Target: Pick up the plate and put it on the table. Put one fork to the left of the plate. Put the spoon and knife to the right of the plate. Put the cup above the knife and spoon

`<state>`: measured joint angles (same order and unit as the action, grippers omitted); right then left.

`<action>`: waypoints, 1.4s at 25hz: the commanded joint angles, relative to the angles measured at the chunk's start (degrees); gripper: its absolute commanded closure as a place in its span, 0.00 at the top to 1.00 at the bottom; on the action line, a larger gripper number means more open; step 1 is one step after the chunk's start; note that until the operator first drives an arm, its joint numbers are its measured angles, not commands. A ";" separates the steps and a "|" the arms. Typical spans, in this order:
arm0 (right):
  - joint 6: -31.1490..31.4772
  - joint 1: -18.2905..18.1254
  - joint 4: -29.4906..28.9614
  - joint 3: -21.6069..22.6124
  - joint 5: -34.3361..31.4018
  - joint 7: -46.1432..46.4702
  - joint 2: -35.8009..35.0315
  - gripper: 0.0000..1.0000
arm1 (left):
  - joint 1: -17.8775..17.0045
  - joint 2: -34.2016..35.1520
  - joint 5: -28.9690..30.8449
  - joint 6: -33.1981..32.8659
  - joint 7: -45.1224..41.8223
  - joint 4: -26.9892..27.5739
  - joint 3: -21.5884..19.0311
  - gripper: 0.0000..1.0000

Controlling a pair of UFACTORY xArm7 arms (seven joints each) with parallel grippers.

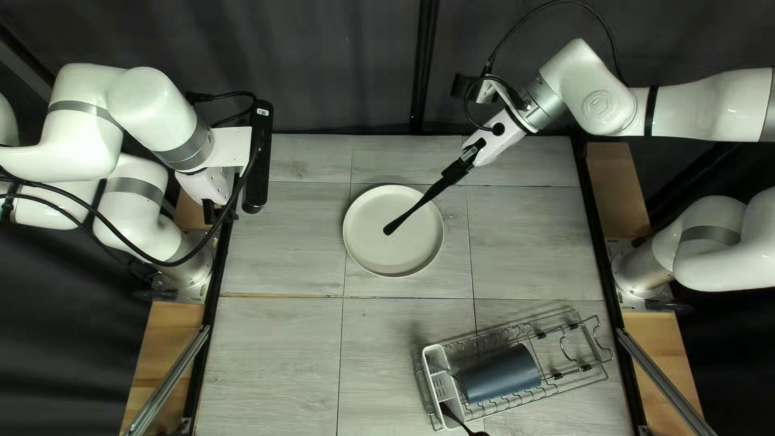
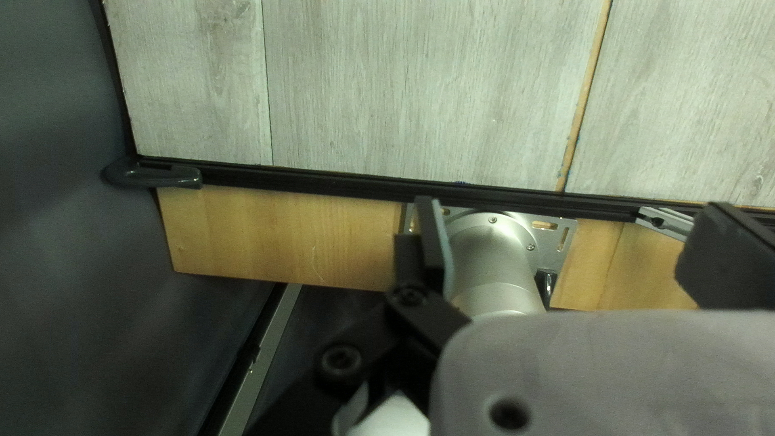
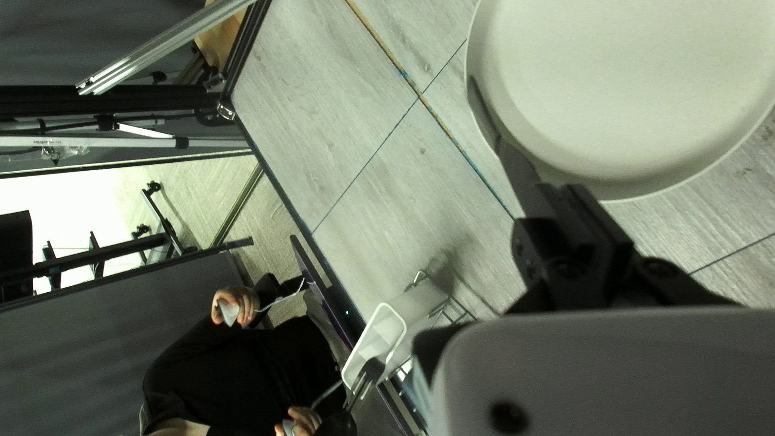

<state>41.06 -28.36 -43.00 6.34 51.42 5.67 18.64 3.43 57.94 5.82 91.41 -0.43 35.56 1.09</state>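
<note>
The pale round plate [image 1: 393, 231] lies on the table in the upper middle of the top left view. My right gripper [image 1: 462, 165] is raised beside it, shut on a black knife [image 1: 416, 211] whose far end reaches over the plate. In the right wrist view the knife [image 3: 507, 153] runs ahead from the right gripper [image 3: 571, 198] toward the plate [image 3: 630, 89]. My left gripper [image 1: 211, 215] hovers at the table's left edge, and the left wrist view shows the left gripper [image 2: 565, 246] open, holding nothing. A dark blue cup [image 1: 500, 375] lies in the rack. Black cutlery [image 1: 457, 418] leans in the white holder [image 1: 436, 363].
The wire dish rack [image 1: 569, 379] stands near the table's near edge, right of centre, with the white holder at its left end. Past the near edge, a seated person [image 3: 250, 371] holds small devices in both hands. My left arm's base [image 2: 488, 266] sits under the left gripper.
</note>
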 commanded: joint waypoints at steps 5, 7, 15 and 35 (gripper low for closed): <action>-0.01 0.00 0.00 0.00 0.00 0.00 0.00 0.00 | 0.00 0.00 0.00 0.00 0.00 0.00 0.00 1.00; -0.01 0.00 0.00 0.00 0.00 0.00 0.00 0.00 | 0.00 0.00 0.00 0.00 0.00 0.00 0.00 1.00; -0.01 0.00 0.00 0.00 0.00 0.00 0.00 0.00 | 0.84 -3.11 -0.51 -7.73 -4.62 -0.96 -2.45 1.00; -0.01 0.00 0.00 0.00 0.00 0.00 0.00 0.00 | 7.75 -14.00 3.80 -39.33 -27.77 -9.06 -12.85 1.00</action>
<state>41.05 -28.36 -43.00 6.34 51.42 5.67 18.64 10.34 45.30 9.51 56.08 -24.83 28.26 -10.15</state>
